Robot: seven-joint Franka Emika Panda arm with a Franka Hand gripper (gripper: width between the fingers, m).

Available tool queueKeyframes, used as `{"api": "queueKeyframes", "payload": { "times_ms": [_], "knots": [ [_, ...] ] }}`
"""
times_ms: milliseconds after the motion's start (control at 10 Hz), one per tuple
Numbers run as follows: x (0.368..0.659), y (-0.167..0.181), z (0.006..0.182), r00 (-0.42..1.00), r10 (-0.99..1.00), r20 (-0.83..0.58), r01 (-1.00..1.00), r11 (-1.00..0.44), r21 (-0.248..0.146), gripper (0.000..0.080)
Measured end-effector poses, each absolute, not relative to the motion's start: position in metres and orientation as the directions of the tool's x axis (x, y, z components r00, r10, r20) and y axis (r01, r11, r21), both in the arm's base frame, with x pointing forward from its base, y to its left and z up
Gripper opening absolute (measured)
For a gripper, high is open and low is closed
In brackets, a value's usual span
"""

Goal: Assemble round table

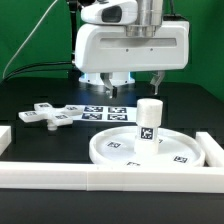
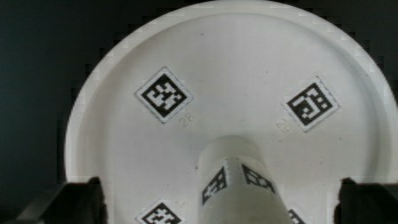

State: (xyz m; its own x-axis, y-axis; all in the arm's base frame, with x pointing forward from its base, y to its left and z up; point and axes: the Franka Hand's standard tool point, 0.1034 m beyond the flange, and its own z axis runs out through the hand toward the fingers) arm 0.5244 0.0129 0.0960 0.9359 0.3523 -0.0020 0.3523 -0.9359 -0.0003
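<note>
The large rimmed round disc lies flat near the front of the table. The short cylinder post stands upright on it, toward the exterior view's right. The four-armed cross piece lies loose on the black table at the exterior view's left. My gripper hangs just above and behind the post, open and empty. In the wrist view the disc fills the picture. The tagged post rises between the two dark fingertips of the gripper, which do not touch it.
The marker board lies behind the disc. Long white rails run along the front, the exterior view's left and right. A green backdrop stands behind.
</note>
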Motion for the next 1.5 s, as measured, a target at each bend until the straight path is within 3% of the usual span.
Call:
{"api": "queueKeyframes", "payload": {
  "times_ms": [200,400,600,1000,1300,1500],
  "knots": [
    [0.514,-0.002,0.090,0.949,0.315,0.027,0.315,-0.949,0.013,0.0649],
    [0.487,-0.043,0.086,0.981,0.190,0.025,0.190,-0.982,0.008,0.0649],
    [0.480,-0.076,0.087,0.970,0.242,0.010,0.242,-0.970,0.017,0.0649],
    [0.480,-0.075,0.085,0.970,0.244,0.009,0.244,-0.970,0.018,0.0649],
    [0.456,-0.123,0.076,0.968,0.250,-0.014,0.251,-0.968,0.024,0.0649],
    [0.456,-0.126,0.076,0.963,0.271,-0.010,0.271,-0.962,0.025,0.0649]
  ]
}}
